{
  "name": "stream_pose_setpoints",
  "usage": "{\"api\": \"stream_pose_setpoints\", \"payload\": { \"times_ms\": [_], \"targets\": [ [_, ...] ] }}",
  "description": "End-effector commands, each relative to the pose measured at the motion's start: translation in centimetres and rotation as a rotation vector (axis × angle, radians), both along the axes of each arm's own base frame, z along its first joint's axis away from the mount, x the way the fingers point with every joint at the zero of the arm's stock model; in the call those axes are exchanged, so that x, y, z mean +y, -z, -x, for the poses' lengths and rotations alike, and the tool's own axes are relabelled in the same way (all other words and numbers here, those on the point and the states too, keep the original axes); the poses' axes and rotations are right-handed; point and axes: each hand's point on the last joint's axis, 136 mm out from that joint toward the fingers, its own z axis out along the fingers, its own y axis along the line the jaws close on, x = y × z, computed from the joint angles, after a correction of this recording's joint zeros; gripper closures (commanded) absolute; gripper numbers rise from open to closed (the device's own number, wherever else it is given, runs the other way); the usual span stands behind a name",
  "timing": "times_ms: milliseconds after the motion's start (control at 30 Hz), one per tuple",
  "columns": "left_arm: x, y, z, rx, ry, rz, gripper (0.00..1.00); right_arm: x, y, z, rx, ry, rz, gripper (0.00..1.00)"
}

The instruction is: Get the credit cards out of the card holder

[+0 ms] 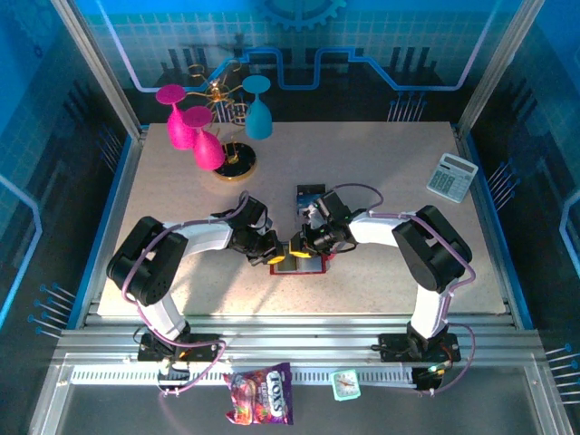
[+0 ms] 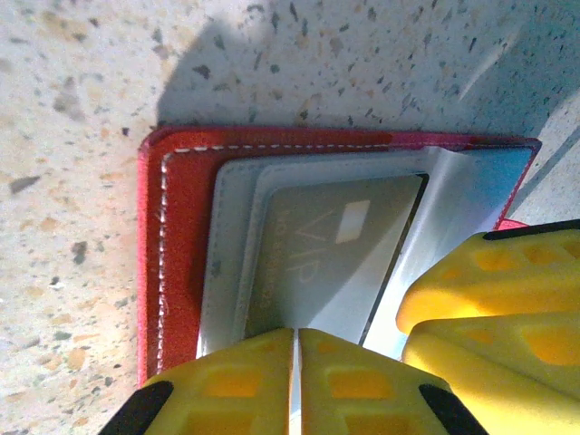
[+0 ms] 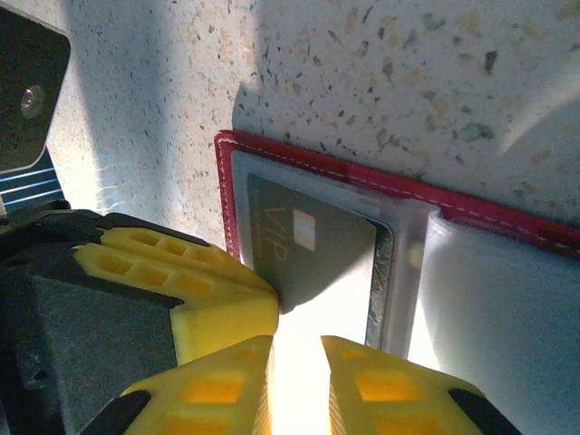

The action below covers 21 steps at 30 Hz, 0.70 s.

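Red card holder (image 1: 305, 269) lies open toward the surface's near edge; its thin, stiff, slick card (image 2: 326, 254) probably needs an edge pinch; left fingers (image 2: 236, 381) slightly apart, cannot tell whether right fingers (image 3: 390, 390) grip

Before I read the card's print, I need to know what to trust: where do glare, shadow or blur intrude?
Left wrist: card dim, VIP print readable, left pincer's fingers clear. Right wrist: white glare washes out the card's lower edge between the right pincer's fingers. Top external: no bright patch at the card holder, walls blue and dark.

Speckled tabletop (image 1: 381, 172), blue glass walls (image 1: 54, 181)
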Motion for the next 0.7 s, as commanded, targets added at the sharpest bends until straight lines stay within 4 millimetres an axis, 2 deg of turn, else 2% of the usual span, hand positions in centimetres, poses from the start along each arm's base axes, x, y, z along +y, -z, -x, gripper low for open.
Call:
{"api": "stream_pose_setpoints", "payload": {
  "times_ms": [0, 200, 433, 667],
  "targets": [
    [0.4, 0.4, 0.3, 0.018, 0.010, -0.037, 0.88, 0.1, 0.9, 1.0, 0.039, -0.024, 0.015, 0.77],
    [0.5, 0.5, 0.4, 0.020, 0.010, -0.040, 0.88, -1.3, 1.9, 1.7, 0.049, -0.053, 0.120, 0.74],
    [0.6, 0.4, 0.3, 0.017, 0.008, -0.042, 0.88, -2.1, 2.1, 1.6, 0.025, -0.077, 0.206, 0.72],
    [0.5, 0.0, 0.2, 0.013, 0.008, -0.035, 0.88, -1.4, -0.2, 1.0, -0.025, -0.059, 0.156, 0.73]
  ]
}}
